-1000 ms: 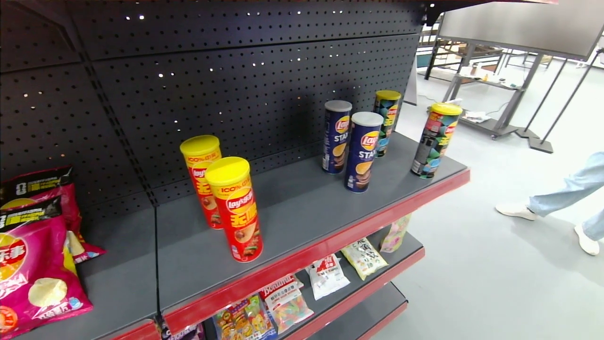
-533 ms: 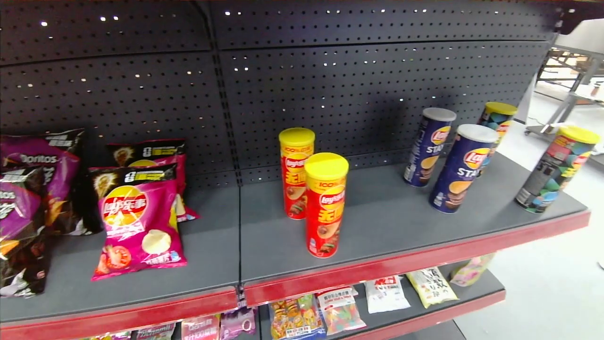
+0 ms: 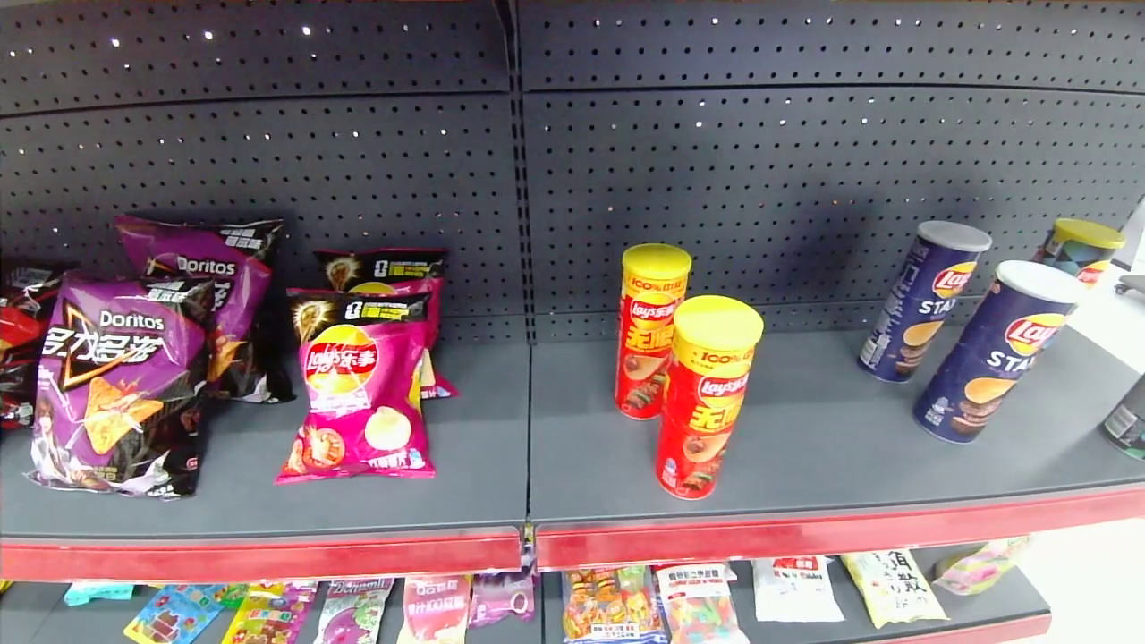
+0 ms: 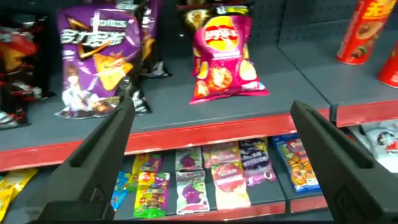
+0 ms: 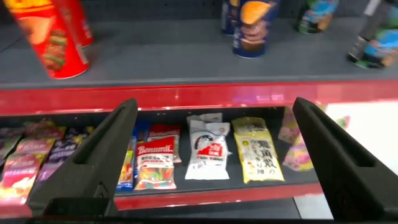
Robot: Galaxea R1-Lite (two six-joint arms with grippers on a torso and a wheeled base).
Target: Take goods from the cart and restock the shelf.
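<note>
Head camera swung left, shelf (image 3: 832, 447) holding red chip cans (image 3: 707, 398) and chip bags (image 3: 358, 394), both jaws spread wide

The back is formed by a dark pegboard (image 3: 358, 161), split by an upright slotted post (image 3: 517, 179). Small points of light (image 3: 207, 36) are seen through some of its holes. A grey shelf (image 3: 805, 429) is set against it and is edged in front by a red strip (image 3: 805, 532). Its deck is divided by a seam (image 3: 529, 429) in line with the post. A lower shelf (image 3: 993, 610) of the same kind is seen beneath. At the right, a pale, brightly lit floor (image 3: 1096, 581) is seen.
</note>
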